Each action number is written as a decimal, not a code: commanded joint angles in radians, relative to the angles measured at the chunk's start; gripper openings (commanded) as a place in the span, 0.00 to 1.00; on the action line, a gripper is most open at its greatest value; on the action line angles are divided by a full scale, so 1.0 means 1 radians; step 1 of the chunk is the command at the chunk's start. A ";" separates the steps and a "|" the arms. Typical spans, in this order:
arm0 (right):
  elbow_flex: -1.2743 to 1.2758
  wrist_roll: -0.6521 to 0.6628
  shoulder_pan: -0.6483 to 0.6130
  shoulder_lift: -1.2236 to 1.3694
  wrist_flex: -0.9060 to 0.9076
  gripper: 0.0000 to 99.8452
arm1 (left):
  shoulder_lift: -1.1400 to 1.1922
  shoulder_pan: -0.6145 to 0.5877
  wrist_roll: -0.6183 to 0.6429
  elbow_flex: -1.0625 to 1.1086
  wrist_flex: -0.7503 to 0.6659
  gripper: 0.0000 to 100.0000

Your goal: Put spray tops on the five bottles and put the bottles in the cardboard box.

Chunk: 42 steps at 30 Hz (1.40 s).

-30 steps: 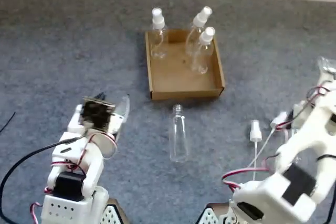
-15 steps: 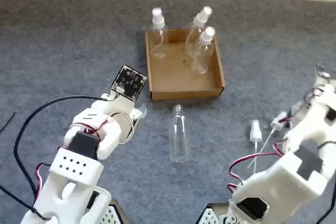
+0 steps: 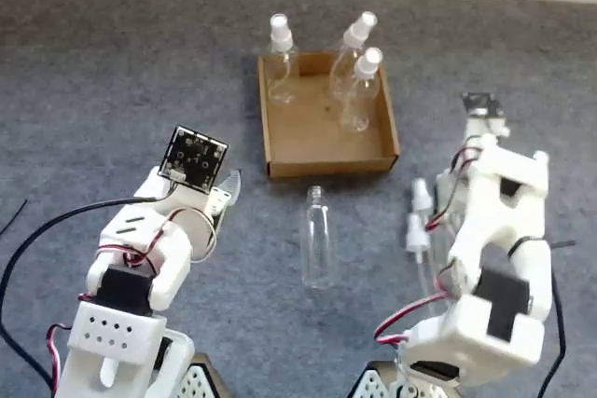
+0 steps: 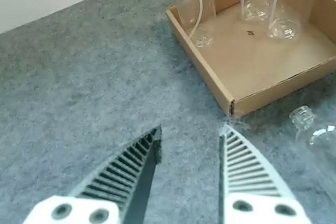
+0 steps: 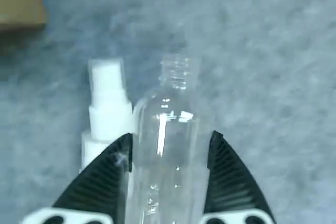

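The cardboard box (image 3: 270, 137) holds three upright bottles with white spray tops (image 3: 359, 81). An uncapped clear bottle (image 3: 317, 235) lies on the carpet just in front of the box, also seen as bottle neck (image 4: 304, 116). My left gripper (image 4: 191, 129) hangs open and empty over the carpet, left of that bottle and near the box's front left corner (image 4: 231, 106). My right gripper (image 5: 168, 140) is shut on a second uncapped bottle (image 5: 170, 129). A white spray top (image 5: 107, 103) lies right beside it. Two white spray tops (image 3: 422, 195) (image 3: 415, 230) show beside the right arm (image 3: 499, 193).
Grey carpet (image 3: 121, 72) covers the table, with a pale wall along the far edge. A black cable (image 3: 37, 230) loops off the left arm (image 3: 140, 258) near the front left. Open carpet lies left of the box.
The right arm has swung in from the right edge toward the middle, bringing its bottle next to the spray top. The left arm moved toward the box, then drew back slightly left.
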 commanded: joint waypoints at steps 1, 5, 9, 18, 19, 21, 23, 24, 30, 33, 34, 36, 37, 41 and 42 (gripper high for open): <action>0.196 -0.049 -0.087 -0.163 0.001 0.03 | 0.025 -0.013 -0.006 -0.015 0.005 0.16; 0.334 -0.051 -0.136 -0.346 0.008 0.03 | 0.091 0.002 -0.006 -0.036 0.006 0.16; 0.404 -0.081 -0.124 -0.527 0.015 0.03 | 0.225 0.108 -0.006 -0.143 0.095 0.16; 0.225 -0.029 0.064 -0.659 0.179 0.03 | 0.591 0.504 -0.003 -0.429 0.184 0.16; 0.197 -0.028 0.091 -0.638 0.179 0.03 | 0.642 0.530 -0.003 -0.458 0.183 0.16; 0.142 -0.015 0.148 -0.575 0.179 0.03 | 0.750 0.565 0.000 -0.529 0.183 0.16; 0.082 0.026 0.193 -0.489 0.179 0.03 | 0.865 0.582 0.054 -0.604 0.166 0.16; 0.051 0.038 0.208 -0.443 0.179 0.03 | 0.926 0.585 0.092 -0.642 0.144 0.16; -0.124 0.061 0.286 -0.231 0.174 0.03 | 1.216 0.650 0.259 -0.796 -0.031 0.16; -0.186 0.112 0.314 -0.168 0.176 0.03 | 1.311 0.668 0.333 -0.865 -0.095 0.16; -0.200 0.115 0.318 -0.151 0.176 0.03 | 1.342 0.668 0.350 -0.886 -0.110 0.16; -0.220 0.118 0.323 -0.119 0.173 0.03 | 1.389 0.665 0.374 -0.926 -0.118 0.16; -0.222 0.120 0.323 -0.105 0.171 0.03 | 1.411 0.664 0.382 -0.940 -0.118 0.16; -0.222 0.158 0.317 -0.073 0.171 0.03 | 1.445 0.667 0.388 -0.949 -0.117 0.16; -0.222 0.158 0.317 -0.071 0.171 0.03 | 1.446 0.662 0.388 -0.938 -0.117 0.16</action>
